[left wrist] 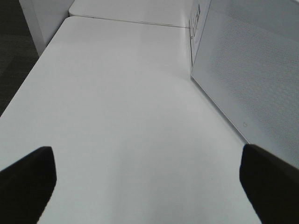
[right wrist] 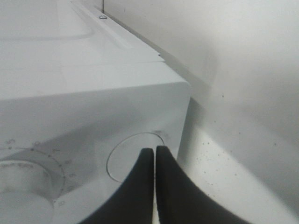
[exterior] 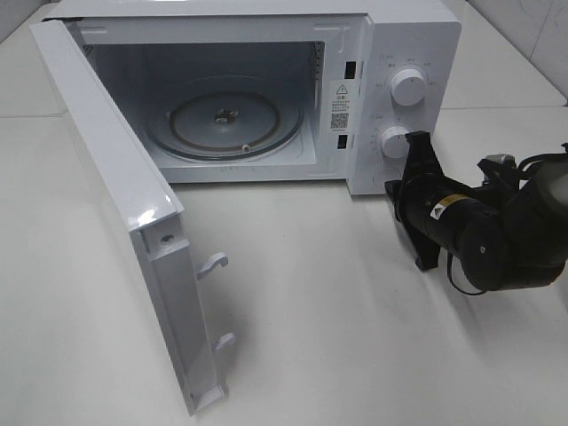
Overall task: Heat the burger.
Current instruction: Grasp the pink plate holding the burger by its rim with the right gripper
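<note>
Exterior high view: a white microwave (exterior: 417,53) sits at the back of the white desk (exterior: 337,311). Its door (exterior: 106,160) is swung fully open toward the left side of the desk, and 2 latch hooks (exterior: 213,264) stick out of the door's free edge. Inside the cavity lies the round glass turntable (exterior: 226,120), which carries nothing. The control panel to the right of the cavity has 2 white knobs, an upper knob (exterior: 407,87) and a lower knob (exterior: 394,142).

The right hand (exterior: 415,142) reaches in from the right side of the desk, with its tip right at the round flat button below the lower knob. In the right wrist view its 2 dark fingers (right wrist: 140,186) are nearly closed with a thin gap and nothing between them, their tips in front of the round button face. Whether they actually touch it cannot be told.

The left hand (left wrist: 149,186) shows only in the left wrist view. It stands wide and holds nothing, low over bare desk, just beside the outer face of the open door.

The burger appears in none of the 3 views, so its place cannot be told.
</note>
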Robot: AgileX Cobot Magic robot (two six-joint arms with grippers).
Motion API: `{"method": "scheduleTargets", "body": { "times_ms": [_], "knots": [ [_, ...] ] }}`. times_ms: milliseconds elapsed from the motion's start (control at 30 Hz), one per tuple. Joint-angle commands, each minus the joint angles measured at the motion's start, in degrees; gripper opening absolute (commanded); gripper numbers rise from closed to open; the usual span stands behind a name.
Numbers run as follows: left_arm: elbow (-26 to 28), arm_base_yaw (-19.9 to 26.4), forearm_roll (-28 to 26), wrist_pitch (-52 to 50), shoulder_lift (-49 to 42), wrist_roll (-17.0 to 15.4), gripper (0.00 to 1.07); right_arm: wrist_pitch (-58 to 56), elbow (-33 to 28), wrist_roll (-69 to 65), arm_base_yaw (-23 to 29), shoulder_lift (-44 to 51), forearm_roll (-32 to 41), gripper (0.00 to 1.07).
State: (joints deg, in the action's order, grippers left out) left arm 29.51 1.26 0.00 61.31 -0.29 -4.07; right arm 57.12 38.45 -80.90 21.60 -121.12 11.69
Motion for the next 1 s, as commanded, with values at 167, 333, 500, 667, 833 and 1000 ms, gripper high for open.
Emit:
{"method": "scheduleTargets", "body": {
  "times_ms": [167, 333, 500, 667, 833, 1000],
  "knots": [
    [0.06, -0.11, -0.4, 0.06, -0.97, -0.06, 1.02, 1.03, -2.12, -0.06, -0.17, 2.92, -0.57, 0.0],
    [0.06, -0.11, -0.4, 0.06, -0.97, -0.06, 1.02, 1.03, -3.95, 0.23, -0.17, 4.76, -0.63, 0.0],
    [0.06, -0.11, -0.4, 0.06, -0.97, -0.06, 1.02, 0.29, -7.45, 3.15, -0.17, 7.85, -1.43, 0.0],
    [0.06, -0.11, -0.4, 0.06, -0.97, -0.06, 1.02, -4.35, -10.49, 12.03, -0.17, 13.64, -1.43, 0.0],
    [0.06, -0.11, -0.4, 0.06, -0.97, -0.06, 1.02, -14.38, -10.77, 22.86, -0.17, 19.71, -1.32, 0.0],
    [0.06, -0.11, -0.4, 0.06, -0.97, -0.06, 1.02, -37.76, -10.66, 48.19, -0.17, 32.95, -1.38, 0.0]
  ]
}}
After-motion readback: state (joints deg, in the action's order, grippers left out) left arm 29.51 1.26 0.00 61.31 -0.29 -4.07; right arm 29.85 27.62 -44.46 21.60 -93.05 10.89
